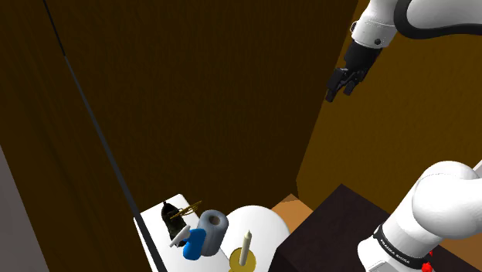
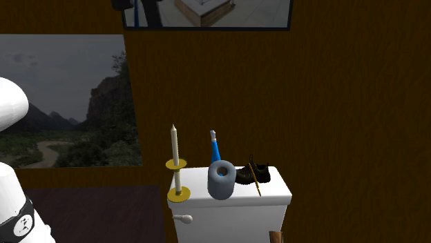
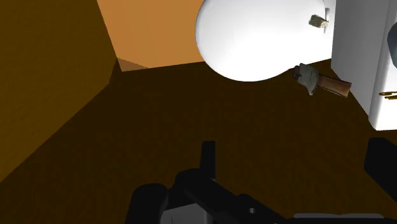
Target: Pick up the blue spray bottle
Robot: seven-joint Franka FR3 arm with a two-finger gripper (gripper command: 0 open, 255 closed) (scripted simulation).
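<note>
Single arm and toilet, task at its opening stage. The hand hangs high beside the brown wall in the shoulder view, well above and well apart from every object. In the wrist view its two black fingers stand wide apart with nothing between them, so the hand is spread and empty. The blue spray bottle rests on top of the white toilet cistern, untouched. In the second exterior view it rises just behind a grey roll, between a pale candle on its yellow holder and a small dark object crossed by a thin yellowish stick. The bottle appears to stand upright there, though the roll hides its base and its posture cannot be fixed with certainty. The wrist view looks down on the brown floor and the white toilet lid, with the cistern at the frame's edge, so the hand is judged not yet aimed at the bottle. Done so far: nothing of the pick itself. Left, by this reading: bring the hand over the cistern, lower it past the close-set roll and candle, pinch the bottle's body, and lift it clear. The crowding around the bottle is the likely difficulty.
</note>
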